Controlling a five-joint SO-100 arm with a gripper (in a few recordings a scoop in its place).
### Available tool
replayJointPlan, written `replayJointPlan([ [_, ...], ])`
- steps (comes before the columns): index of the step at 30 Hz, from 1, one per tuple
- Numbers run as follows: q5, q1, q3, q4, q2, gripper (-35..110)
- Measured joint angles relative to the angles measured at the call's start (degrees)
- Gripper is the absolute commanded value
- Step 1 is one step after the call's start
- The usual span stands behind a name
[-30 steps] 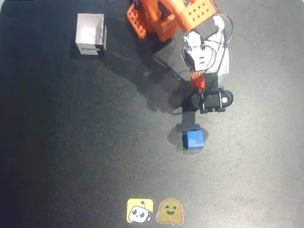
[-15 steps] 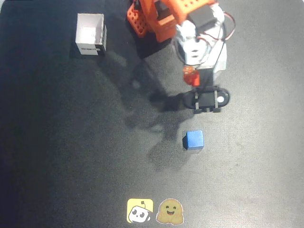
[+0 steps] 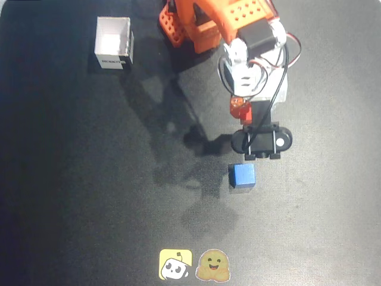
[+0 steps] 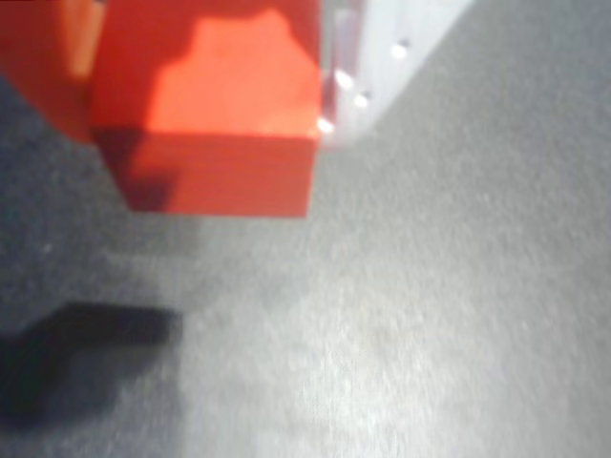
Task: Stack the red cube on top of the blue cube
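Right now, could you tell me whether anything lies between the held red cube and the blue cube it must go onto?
Nothing visible does: bare dark mat separates the small matte red cube in the tool from the small bright blue cube.

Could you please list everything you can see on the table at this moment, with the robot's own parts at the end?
Small solid red cube: one, red-orange, held between the gripper's fingers; a sliver shows in the overhead view.
Small solid blue cube: one, bright blue, on the mat just below the gripper in the overhead view.
Open white cardboard box: one, white, upper left.
Square yellow sticker with a robot face: one, yellow, bottom edge.
Round smiling-face sticker: one, tan, right of the yellow one.
Black table mat: one, dark, under everything.
Orange robot arm: one, top centre.
Gripper: one, black and white, shut on the red cube.
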Motion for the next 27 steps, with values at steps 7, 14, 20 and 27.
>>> replayJointPlan([
  [7, -4.39, 3.34, -6.5, 0.09, -5.54, 0],
  [14, -8.09, 6.33, -12.04, 0.09, -11.51, 0],
  [20, -8.26, 7.03, -16.96, 0.09, -17.05, 0],
  [27, -8.61, 7.12, -22.68, 0.09, -22.94, 0],
])
